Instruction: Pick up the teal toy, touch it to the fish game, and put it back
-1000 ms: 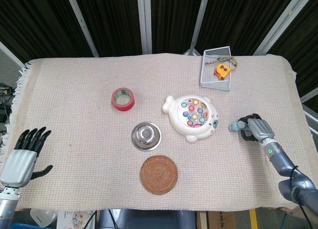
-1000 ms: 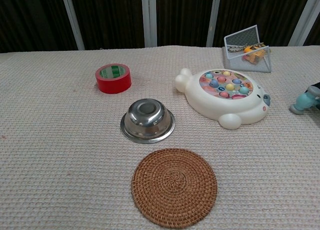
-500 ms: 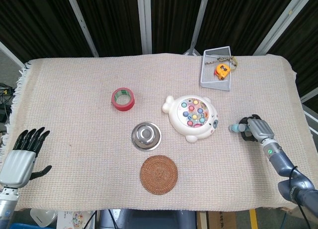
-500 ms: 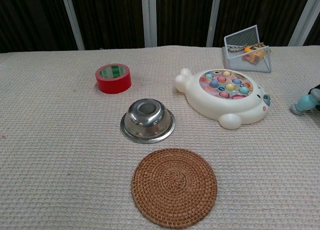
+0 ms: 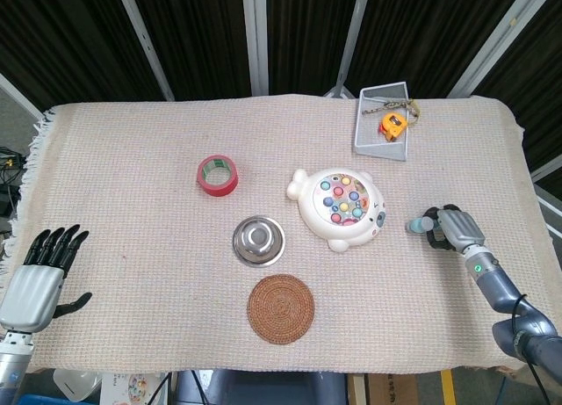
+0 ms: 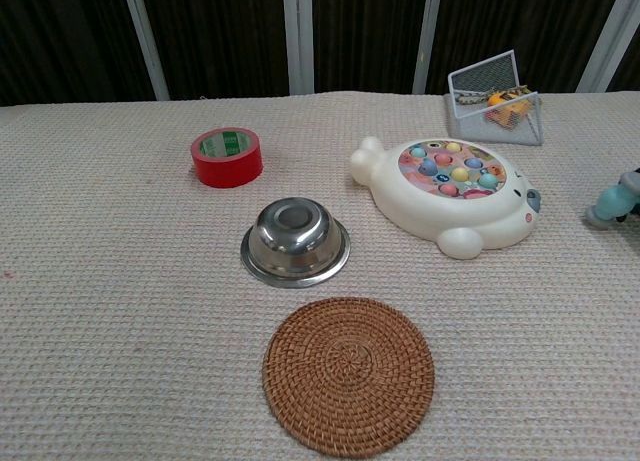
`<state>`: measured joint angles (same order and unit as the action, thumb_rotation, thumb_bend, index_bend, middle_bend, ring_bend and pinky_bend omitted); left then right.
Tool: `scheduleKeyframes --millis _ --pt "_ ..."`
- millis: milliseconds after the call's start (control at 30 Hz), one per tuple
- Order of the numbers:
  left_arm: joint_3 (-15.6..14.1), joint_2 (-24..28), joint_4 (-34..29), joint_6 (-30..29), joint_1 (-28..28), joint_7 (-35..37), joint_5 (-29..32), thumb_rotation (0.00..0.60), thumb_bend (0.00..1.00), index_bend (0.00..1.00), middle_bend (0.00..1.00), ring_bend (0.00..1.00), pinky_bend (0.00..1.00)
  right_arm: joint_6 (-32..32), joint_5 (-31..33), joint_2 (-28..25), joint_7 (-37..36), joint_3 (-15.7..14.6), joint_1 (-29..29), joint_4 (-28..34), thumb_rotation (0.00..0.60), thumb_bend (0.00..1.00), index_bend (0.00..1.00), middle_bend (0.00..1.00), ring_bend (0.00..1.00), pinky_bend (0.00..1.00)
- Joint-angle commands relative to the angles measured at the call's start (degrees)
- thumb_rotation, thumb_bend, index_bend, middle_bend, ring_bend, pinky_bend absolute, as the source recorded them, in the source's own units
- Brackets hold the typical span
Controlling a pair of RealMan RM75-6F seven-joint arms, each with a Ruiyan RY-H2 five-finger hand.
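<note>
the right hand (image 5: 450, 229) has its fingers curled round the teal toy (image 5: 416, 225), whose tip pokes out toward the fish game (image 5: 341, 208), near but apart from it. to do this well, keep the grip firm and the motion level. the left hand (image 5: 39, 278), spread and holding nothing, shows only in the head view; the chest view shows just the toy's tip at its edge.

No legible text, brand, number or sign in either view. Red tape roll (image 5: 217, 175) at 10 o'clock from the steel bowl (image 5: 258, 240): green inner label carries marks, too small to read. Orange tape measure (image 5: 392, 124) in the wire basket (image 5: 380, 145), 1 o'clock from the fish game (image 5: 341, 208): markings unreadable.
</note>
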<state>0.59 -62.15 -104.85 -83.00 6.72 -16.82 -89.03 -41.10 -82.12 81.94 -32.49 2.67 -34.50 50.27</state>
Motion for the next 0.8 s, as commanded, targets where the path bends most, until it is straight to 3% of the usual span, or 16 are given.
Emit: scheduleKeyframes --millis 33,500,800 --pt "0.06 -0.03 0.11 0.05 0.08 0.1 0.07 0.6 0.16 0.09 0.0 0.0 0.0 -0.99 -0.09 -0.2 0.12 0.27 0.06 0.27 0.6 0.69 0.69 0.55 0.35 0.17" --pt "0.11 -0.25 0.79 0.26 0.36 0.71 0.15 0.6 0.16 0.08 0.0 0.0 0.0 -4.66 -0.06 -2.7 2.13 1.51 0.07 4.48 0.6 0.73 0.83 0.66 0.46 0.28" --pt "-0.02 -0.53 1.11 0.57 0.55 1.01 0.09 0.6 0.16 0.08 0.0 0.0 0.0 -5.54 -1.71 -6.44 7.37 2.27 -2.31 11.13 0.6 0.78 0.9 0.71 0.51 0.37"
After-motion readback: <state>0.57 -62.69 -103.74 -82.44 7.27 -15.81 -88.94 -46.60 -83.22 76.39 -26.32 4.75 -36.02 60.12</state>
